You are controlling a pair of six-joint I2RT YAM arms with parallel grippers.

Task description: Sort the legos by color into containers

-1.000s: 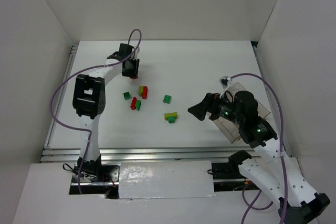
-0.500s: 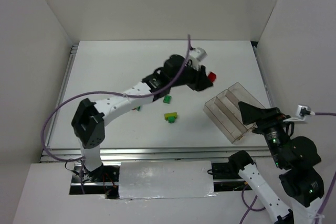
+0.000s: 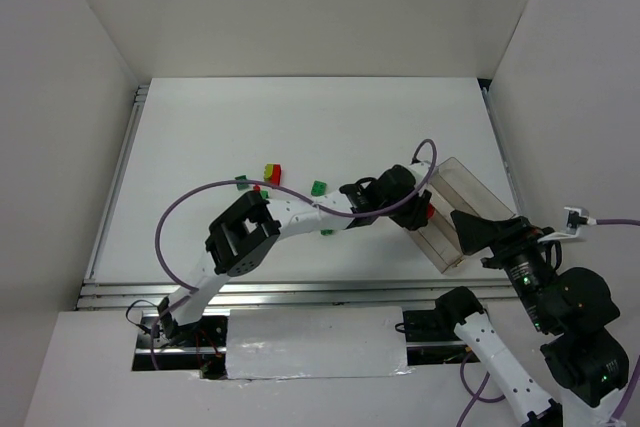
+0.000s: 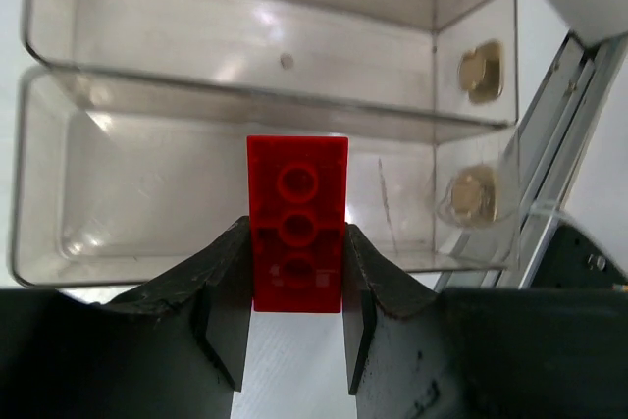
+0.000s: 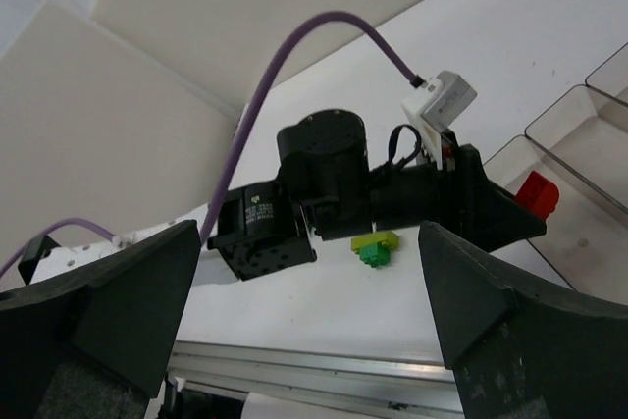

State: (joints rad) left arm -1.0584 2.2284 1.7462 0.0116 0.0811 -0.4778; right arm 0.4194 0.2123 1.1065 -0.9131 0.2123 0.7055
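Red plastic sits between the jaws of our left tool [image 4: 295, 242], which is clamped on a red lego brick [image 4: 296, 205] at the near wall of the clear tray's [image 4: 235, 110] outermost compartment. Only the left wrist view shows that grip closely, and all three compartments bare. Our right tool [image 5: 309, 272] stands wide apart, holding nothing; its view alone shows a yellow-green and green pair [image 5: 376, 247] under the left arm. From above we see loose bricks [image 3: 272, 173] on the table [image 3: 300, 117].
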